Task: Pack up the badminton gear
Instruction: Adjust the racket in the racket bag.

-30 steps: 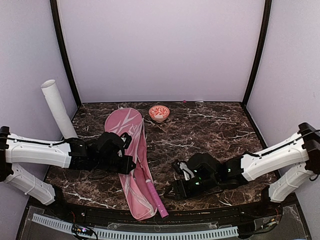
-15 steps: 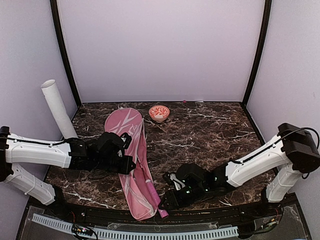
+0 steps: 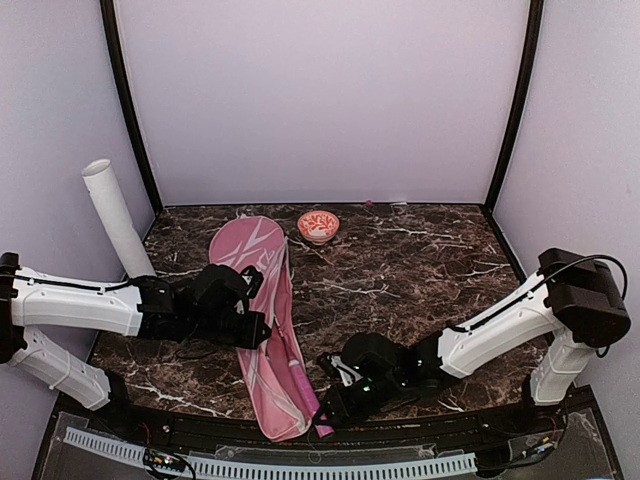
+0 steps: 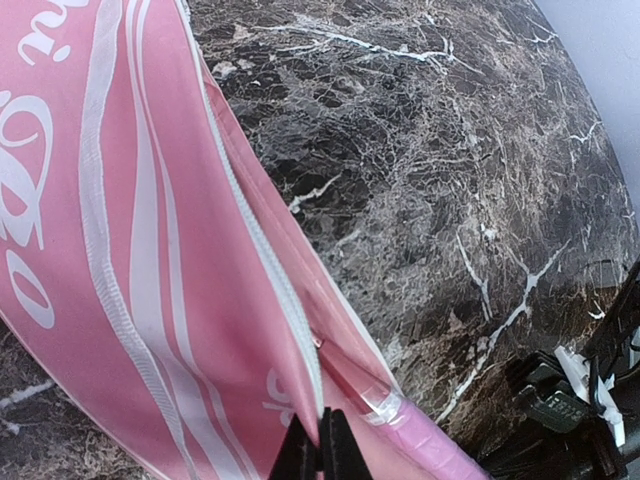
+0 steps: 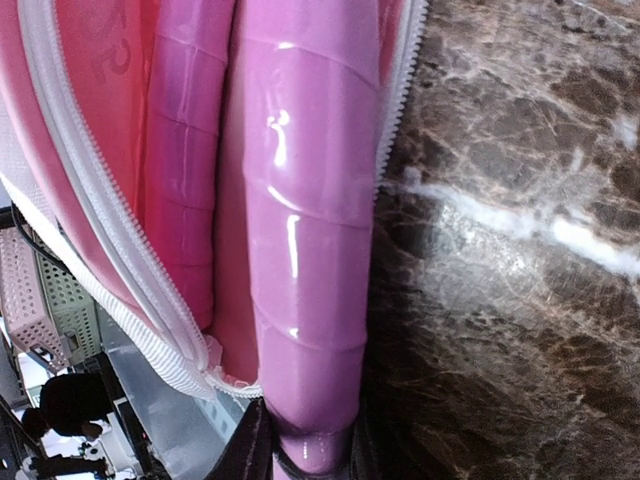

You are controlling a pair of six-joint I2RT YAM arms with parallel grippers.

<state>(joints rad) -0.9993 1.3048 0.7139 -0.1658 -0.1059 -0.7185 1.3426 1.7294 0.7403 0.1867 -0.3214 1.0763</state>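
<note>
Right gripper [image 5: 305, 452] clamps the stiff, likely slippery handle [image 5: 300, 250] at its near end; left gripper [image 4: 320, 445] pinches the limp cover [image 4: 150, 250] edge.

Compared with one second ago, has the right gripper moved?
Yes. The right gripper moved left and nearer, from the bare marble table to the pink racket handle at the racket cover's open end.

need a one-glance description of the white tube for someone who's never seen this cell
Start at the dark marble table and go to its left edge, beyond the left arm. The tube stands there tilted, its open top leaning toward the left wall. It is the only tall white cylinder: the pink cover lies flat and the bowl is small and low.
</note>
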